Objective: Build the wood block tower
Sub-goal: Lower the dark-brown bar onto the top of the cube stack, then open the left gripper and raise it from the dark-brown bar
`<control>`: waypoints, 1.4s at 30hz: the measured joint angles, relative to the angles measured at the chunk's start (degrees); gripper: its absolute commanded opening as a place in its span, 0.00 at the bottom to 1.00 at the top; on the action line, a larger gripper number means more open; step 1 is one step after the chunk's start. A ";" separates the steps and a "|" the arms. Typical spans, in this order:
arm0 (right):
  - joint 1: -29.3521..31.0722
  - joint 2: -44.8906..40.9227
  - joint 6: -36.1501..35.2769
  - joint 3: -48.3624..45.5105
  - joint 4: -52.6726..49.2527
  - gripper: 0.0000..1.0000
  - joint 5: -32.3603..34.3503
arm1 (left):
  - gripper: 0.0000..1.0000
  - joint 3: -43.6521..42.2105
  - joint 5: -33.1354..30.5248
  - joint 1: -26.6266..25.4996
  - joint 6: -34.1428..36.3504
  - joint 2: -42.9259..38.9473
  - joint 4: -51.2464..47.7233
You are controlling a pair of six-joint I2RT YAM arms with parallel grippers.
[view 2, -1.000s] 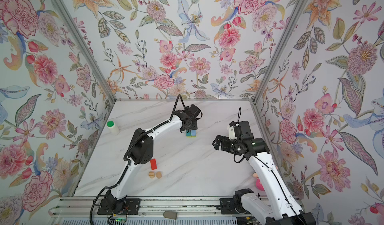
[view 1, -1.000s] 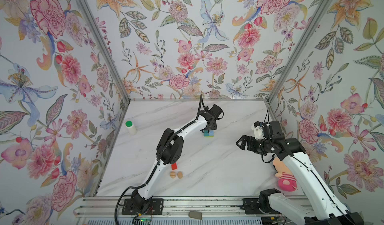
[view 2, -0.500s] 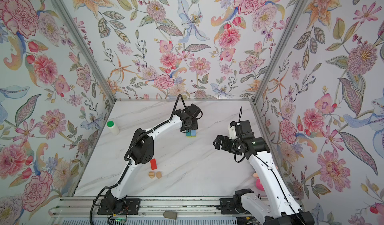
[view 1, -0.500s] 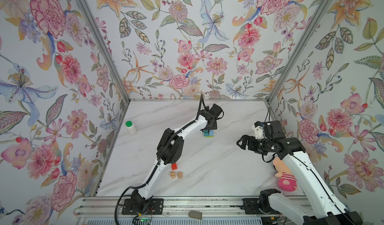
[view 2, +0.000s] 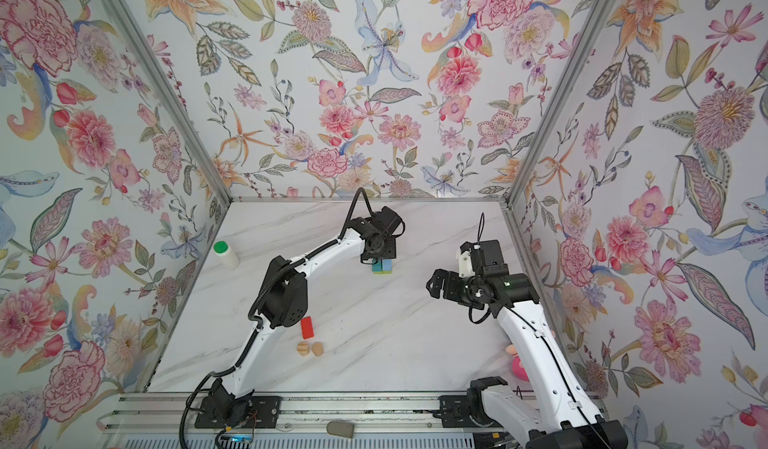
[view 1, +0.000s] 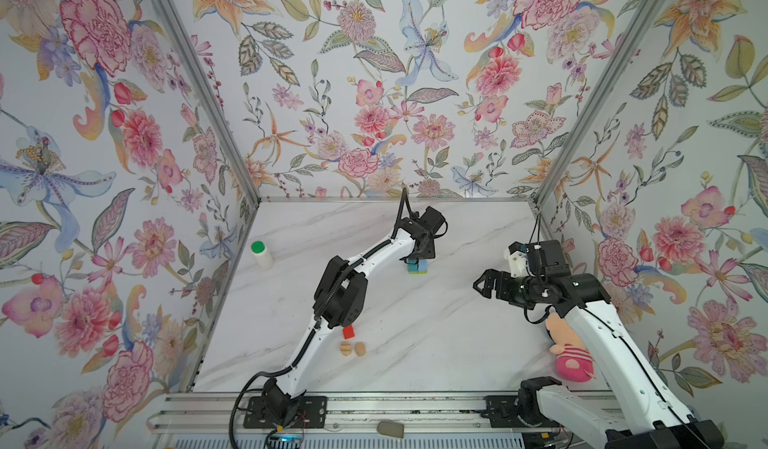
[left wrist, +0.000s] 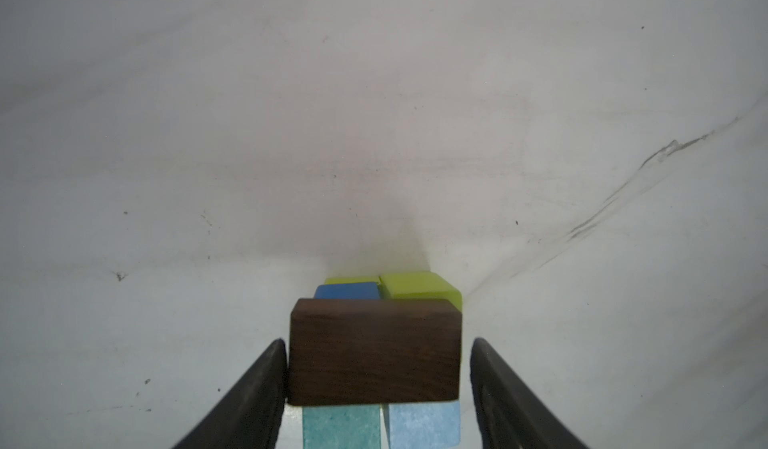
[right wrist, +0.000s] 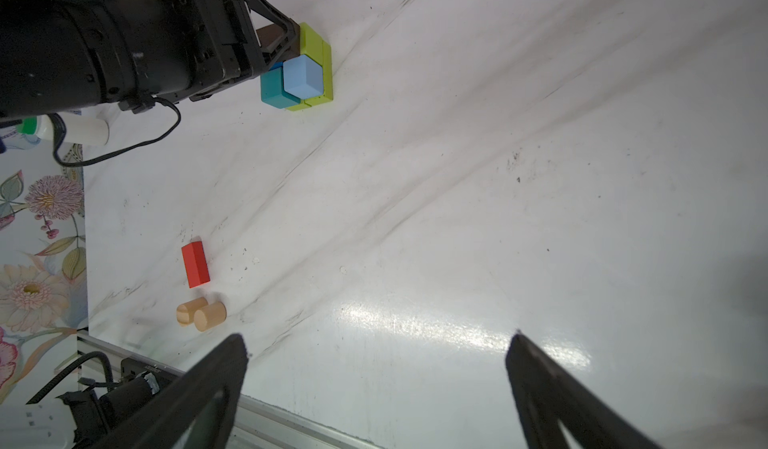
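The dark-brown oblong sits on the cube base a little behind the table's middle, and the left gripper's fingers stand narrowly parted around it. The red oblong and two tan cylinders, near the front edge, are not yet stacked. The right gripper gapes wide, empty.

Bare tabletop between tower and red block

My left arm and right arm are smooth white shells jointed by bulky black housings. A black cable loops off my left wrist; a thinner one traces the right arm's shell. Both sit on black bases. A white bracket caps my right wrist. My left hand and right hand have black, tapering, slightly curved fingers.
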 measured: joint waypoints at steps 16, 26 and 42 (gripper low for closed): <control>0.00 -0.66 0.24 -0.50 0.09 0.99 0.02 | 0.74 2.27 -0.07 0.11 1.46 -0.57 -1.55; 1.20 0.55 0.22 2.01 -0.96 0.99 0.04 | 0.76 -21.75 -1.11 0.44 1.90 -22.95 5.18; 25.70 26.27 3.41 19.82 -1.31 0.99 6.97 | 0.81 -78.93 -9.22 1.25 -6.56 -79.47 12.15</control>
